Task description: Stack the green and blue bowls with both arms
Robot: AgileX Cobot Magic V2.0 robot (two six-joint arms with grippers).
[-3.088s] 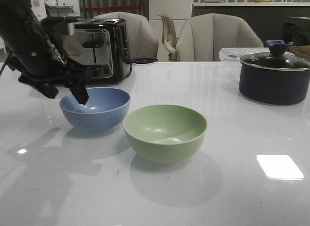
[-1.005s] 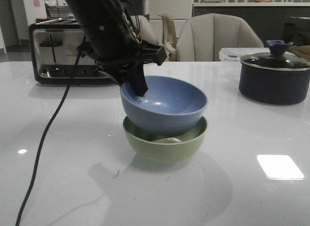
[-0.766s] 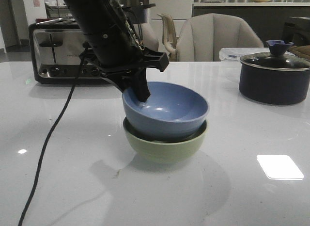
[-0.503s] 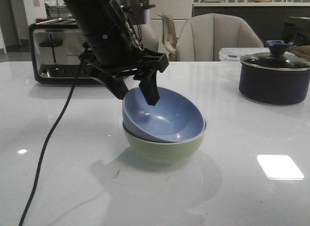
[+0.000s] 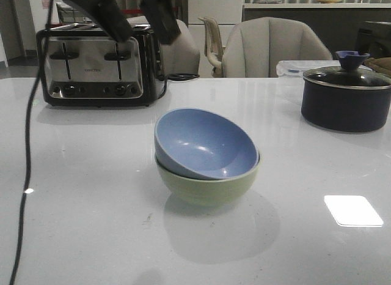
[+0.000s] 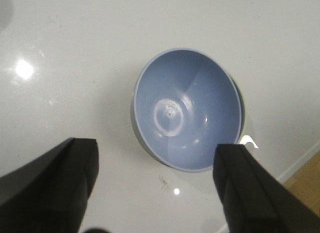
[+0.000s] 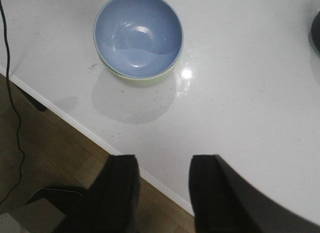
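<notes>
Blue bowl (image 5: 204, 144) sits tilted inside the green bowl (image 5: 208, 182) in front of the toaster (image 5: 98, 68), and with our left claw (image 6: 155, 193) spread wide above it and our right claw (image 7: 161, 195) open and empty, we judge any knock could slide it out.

No legible text in any view. Toaster (image 5: 95, 68), upper left of the front view: a small brand mark on its steel face, too blurred to read. Paper notice (image 5: 46, 2) on the far wall, upper left corner: print too small to read. Bowls and pot: unmarked.
</notes>
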